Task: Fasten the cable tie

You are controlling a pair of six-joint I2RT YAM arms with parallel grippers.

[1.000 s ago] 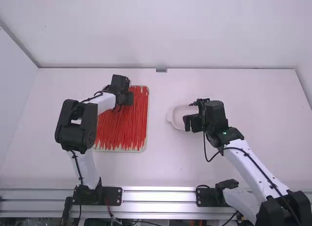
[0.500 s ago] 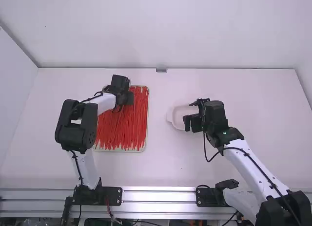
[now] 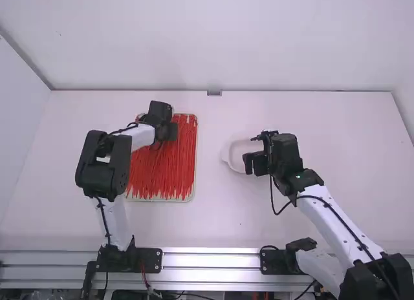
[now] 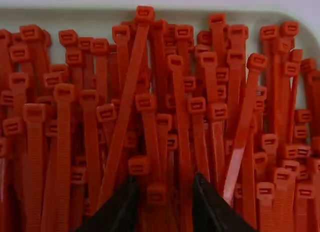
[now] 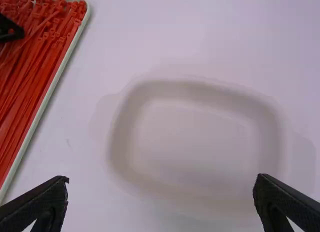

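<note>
You have the tray [image 3: 192, 195] on the table [image 3: 310, 119], left of the middle, with the cable ties [image 3: 169, 167] heaped in it, running lengthwise from near to far. The dish [image 3: 233, 151] sits right of the tray, apart from it. Your left gripper [image 3: 165, 129] is over the tray's far end, down among the ties. Your right gripper [image 3: 253, 163] is open above the dish.

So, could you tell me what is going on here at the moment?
The left gripper is down in the tray of red cable ties, its fingers open around a few of them, none lifted yet. The right gripper hangs open over an empty white dish beside the tray. No tie looks fastened yet.
</note>
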